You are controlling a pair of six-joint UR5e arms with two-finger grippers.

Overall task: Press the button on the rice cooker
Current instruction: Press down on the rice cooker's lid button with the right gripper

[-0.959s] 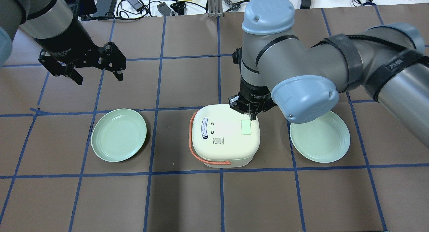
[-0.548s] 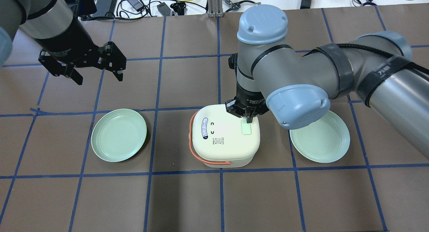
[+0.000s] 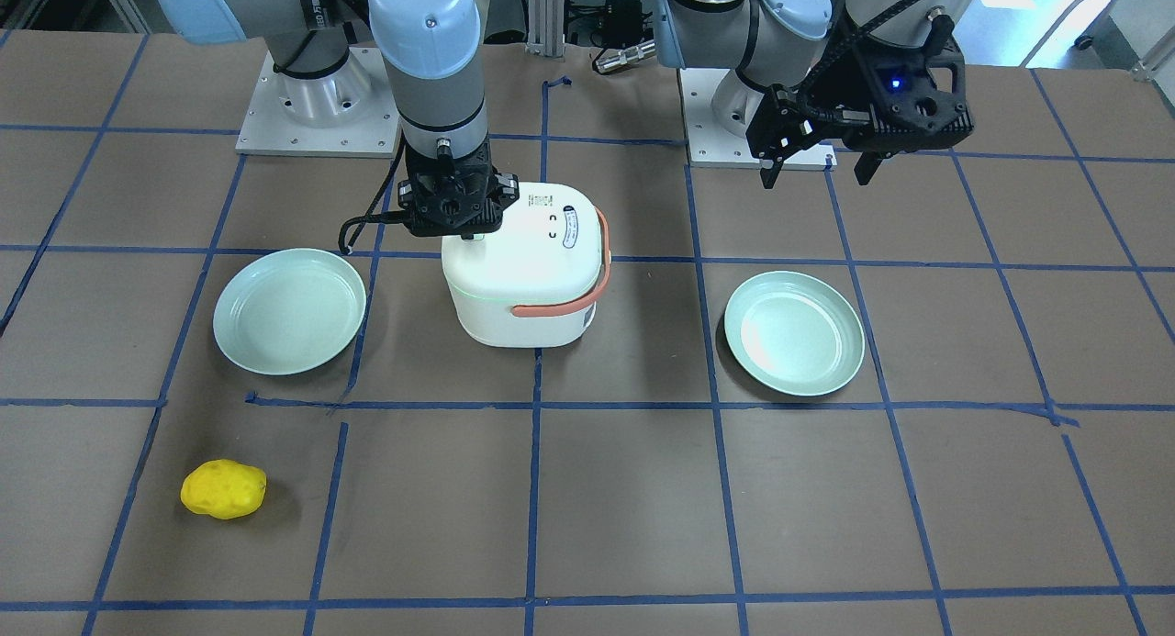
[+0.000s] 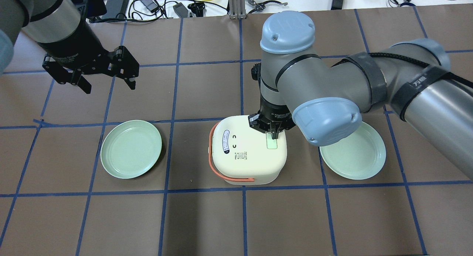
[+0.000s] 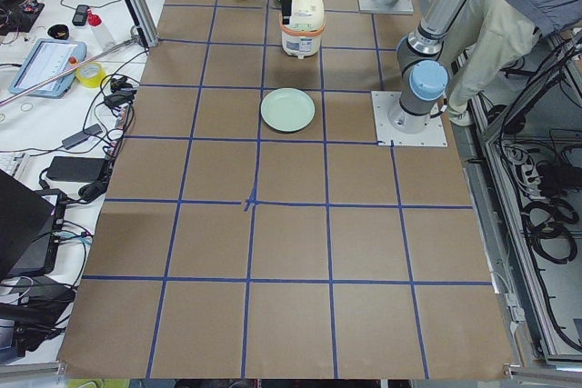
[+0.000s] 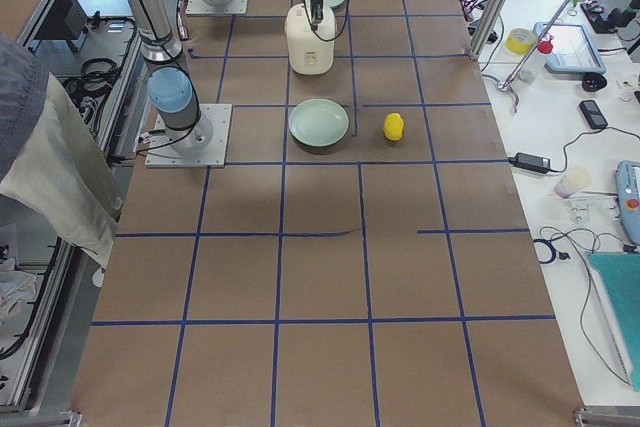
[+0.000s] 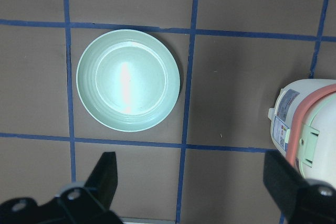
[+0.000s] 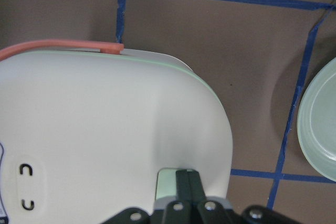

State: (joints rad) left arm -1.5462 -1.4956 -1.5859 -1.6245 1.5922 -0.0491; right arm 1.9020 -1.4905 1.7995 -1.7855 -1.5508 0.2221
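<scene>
- While the right arm reaches in over the middle of the table (image 4: 207, 219), the right gripper (image 4: 273, 136) points straight down at the lid of the rice cooker (image 4: 245, 156).
- Its two black fingers (image 8: 187, 178) are pressed together with no gap between them, and nothing is pinched.
- Those joined tips sit right on the pale green button (image 4: 272, 143), at the lid's edge on the right arm's side; the wrist view puts them squarely on the button's end.
- How far the button is pushed in cannot be told from any view.
- Over on the other side, the left gripper (image 4: 110, 87) hangs high above the brown paper, jaws spread wide and empty, well apart from the cooker.
- Looking down from that wrist, the left plate (image 7: 128, 80) lies below it, with a corner of the cooker at the picture's right edge.
- Dead centre stands the white cooker, upright, lid shut, between the two plates and touching neither.
- An orange handle (image 4: 216, 170) lies folded down around the cooker's left-arm side and the side facing the robot.
- On the right arm's side lies the right plate (image 4: 354, 156), just beside the cooker, its rim partly hidden by the arm's blue-capped elbow in the overhead view.
- Both plates are pale green and bare.
- Far out on the operators' side, beyond the right plate, a yellow lump (image 3: 223, 489) lies alone on the paper.
</scene>
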